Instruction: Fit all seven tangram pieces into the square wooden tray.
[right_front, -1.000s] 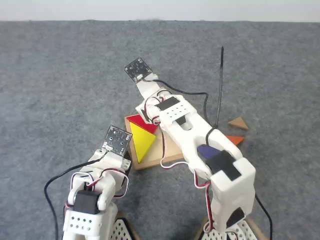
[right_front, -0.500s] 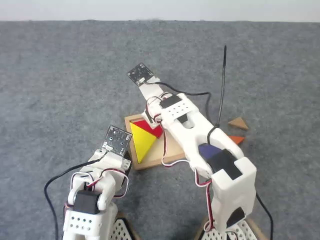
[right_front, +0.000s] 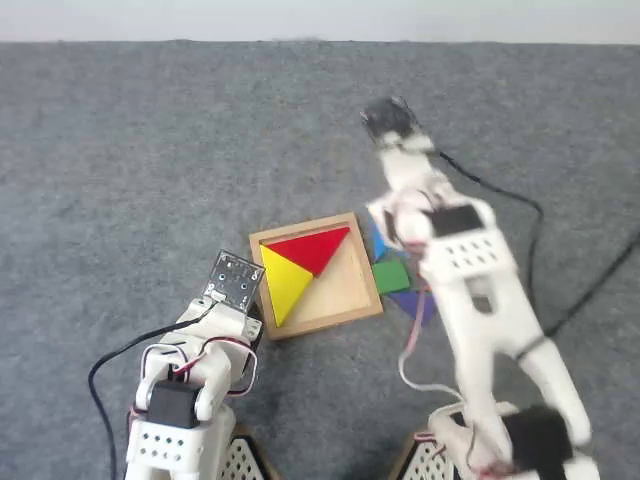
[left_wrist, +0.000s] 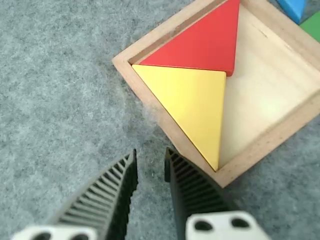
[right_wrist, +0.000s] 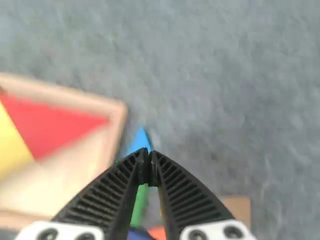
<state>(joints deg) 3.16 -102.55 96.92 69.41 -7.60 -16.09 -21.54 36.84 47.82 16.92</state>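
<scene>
The square wooden tray (right_front: 366, 302) lies on the grey felt table cover (right_front: 130, 150) between the two arms, turned slightly off square to the table edge.

Two pieces are seated flat in the tray:
- The red triangular piece (right_front: 312, 247) has its long edge along the far rim, with the apex pointing to the tray's centre.
- The yellow triangular piece (right_front: 283, 283) has its long edge along the left rim, with the apex also at the centre, and it touches the red one along a short side.

The rest of the tray floor is bare wood.

Outside the tray, just beside its right rim, lie a blue piece (right_front: 377, 240), a green square piece (right_front: 390, 274) and a dark blue piece (right_front: 418, 305), close together.

The left gripper (left_wrist: 150, 162) hangs over the table cover just off the tray's near-left rim. Its jaws are a narrow gap apart and hold nothing.

The right gripper (right_wrist: 148, 161) is above the blue piece by the tray's far-right corner. Its tips are pressed together and empty.
</scene>
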